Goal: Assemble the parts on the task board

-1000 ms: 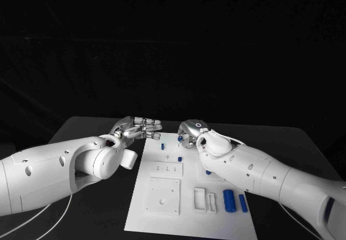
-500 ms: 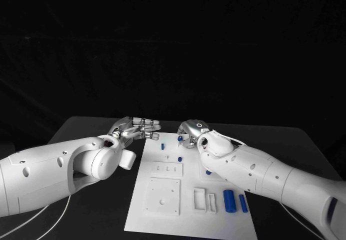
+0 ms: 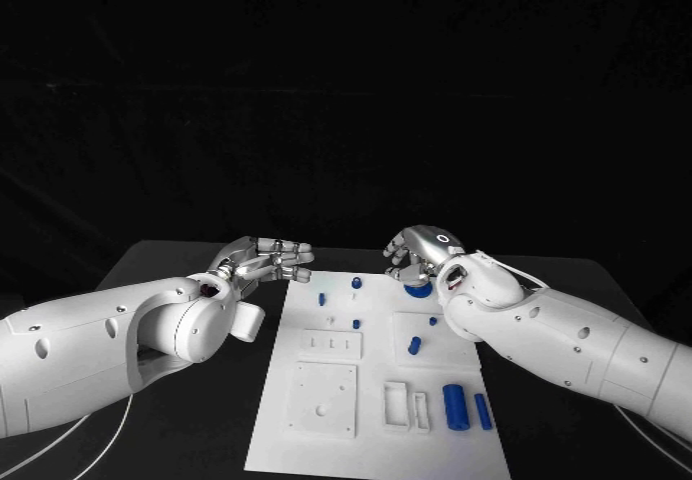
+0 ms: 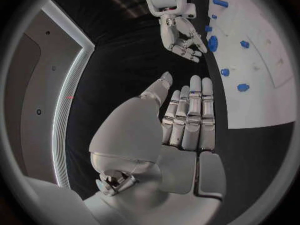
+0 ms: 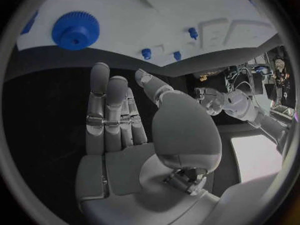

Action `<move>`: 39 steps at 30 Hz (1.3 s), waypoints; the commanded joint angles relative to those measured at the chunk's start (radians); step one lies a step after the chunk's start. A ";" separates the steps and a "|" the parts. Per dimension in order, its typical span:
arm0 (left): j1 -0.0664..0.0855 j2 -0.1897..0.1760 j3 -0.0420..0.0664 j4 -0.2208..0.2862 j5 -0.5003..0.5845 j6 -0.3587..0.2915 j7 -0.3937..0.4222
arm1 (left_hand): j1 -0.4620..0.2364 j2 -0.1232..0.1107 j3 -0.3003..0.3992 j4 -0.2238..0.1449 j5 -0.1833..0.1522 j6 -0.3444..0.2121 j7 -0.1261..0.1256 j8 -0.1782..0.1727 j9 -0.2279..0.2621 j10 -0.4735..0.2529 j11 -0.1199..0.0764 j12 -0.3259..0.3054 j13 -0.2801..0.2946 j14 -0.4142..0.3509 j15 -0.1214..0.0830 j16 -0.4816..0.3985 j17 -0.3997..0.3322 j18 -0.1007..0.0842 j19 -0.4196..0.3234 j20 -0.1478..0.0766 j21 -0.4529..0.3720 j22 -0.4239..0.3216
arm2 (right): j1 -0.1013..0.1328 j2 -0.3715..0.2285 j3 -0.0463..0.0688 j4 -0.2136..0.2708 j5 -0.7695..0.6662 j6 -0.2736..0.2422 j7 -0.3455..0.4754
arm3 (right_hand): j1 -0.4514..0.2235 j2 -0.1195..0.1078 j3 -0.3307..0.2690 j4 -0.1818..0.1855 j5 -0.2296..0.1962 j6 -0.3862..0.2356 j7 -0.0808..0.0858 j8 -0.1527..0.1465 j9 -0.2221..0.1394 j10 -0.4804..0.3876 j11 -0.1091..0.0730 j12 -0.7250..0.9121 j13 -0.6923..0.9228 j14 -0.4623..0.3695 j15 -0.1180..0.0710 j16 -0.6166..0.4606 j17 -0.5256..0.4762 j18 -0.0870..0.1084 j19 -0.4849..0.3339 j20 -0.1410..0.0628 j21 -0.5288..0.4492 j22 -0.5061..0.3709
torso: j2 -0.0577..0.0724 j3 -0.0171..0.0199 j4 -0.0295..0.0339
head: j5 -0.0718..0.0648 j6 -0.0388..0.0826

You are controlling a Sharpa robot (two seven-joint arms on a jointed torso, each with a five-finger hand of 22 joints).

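The right hand (image 3: 423, 254), silver and smooth-plated, hovers over the far right corner of the task board (image 3: 378, 420), fingers curled and slightly apart, holding nothing; a round blue toothed gear (image 5: 75, 29) lies flat on the board just beyond its fingertips. The left hand (image 3: 267, 260) hangs beside the board's far left edge over the black surface (image 3: 173, 262), fingers extended and empty. Small blue pegs (image 3: 358, 284) stand near the far edge, and two ribbed blue cylinders (image 3: 459, 404) lie near the right edge.

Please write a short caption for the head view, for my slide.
Both hands, left hand and right hand, hover empty at the far end of the white task board, near a blue gear.
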 commanded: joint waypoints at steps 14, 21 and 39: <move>0.005 -0.010 0.001 -0.002 -0.003 0.018 0.010 | 0.006 0.003 -0.007 0.000 -0.005 -0.005 -0.002 -0.003 0.002 -0.006 -0.001 -0.003 0.001 -0.002 0.001 0.004 -0.001 0.003 -0.009 -0.002 0.002 -0.001 | 0.000 -0.096 0.041 -0.021 0.174 0.245 0.030 | 0.035 0.042 -0.344 0.042 0.154 -0.054 -0.007 -0.001 0.000 -0.155 -0.032 0.862 0.913 -0.008 -0.021 0.139 0.352 -0.011 0.030 -0.026 0.162 0.171 | -0.003 0.0079 -0.0128 | -0.007 -0.004; 0.005 -0.007 0.000 -0.006 -0.003 0.021 0.010 | 0.006 0.002 -0.007 0.000 -0.005 -0.005 -0.002 -0.003 0.002 -0.008 -0.001 -0.003 0.001 -0.002 0.001 0.003 -0.001 0.002 -0.009 -0.002 0.003 -0.002 | 0.000 -0.076 0.042 -0.075 0.195 0.289 0.035 | 0.037 0.044 -0.383 0.063 0.164 -0.070 -0.004 -0.001 0.000 -0.143 -0.028 0.888 0.956 0.001 -0.018 0.149 0.419 -0.010 0.032 -0.022 0.195 0.229 | -0.001 0.0091 -0.0103 | -0.014 -0.004; 0.004 -0.003 0.000 -0.013 -0.004 0.025 0.008 | 0.006 0.002 -0.007 0.000 -0.005 -0.005 -0.002 -0.003 0.002 -0.008 -0.001 -0.003 0.001 -0.002 0.001 0.003 -0.001 0.002 -0.009 -0.002 0.003 -0.002 | -0.003 -0.024 0.042 -0.154 0.209 0.314 0.050 | 0.032 0.049 -0.395 0.071 0.183 -0.076 -0.002 -0.001 0.000 -0.135 -0.026 0.913 0.982 0.005 -0.015 0.165 0.460 -0.013 0.036 -0.020 0.213 0.274 | -0.001 0.0054 -0.0078 | -0.018 -0.009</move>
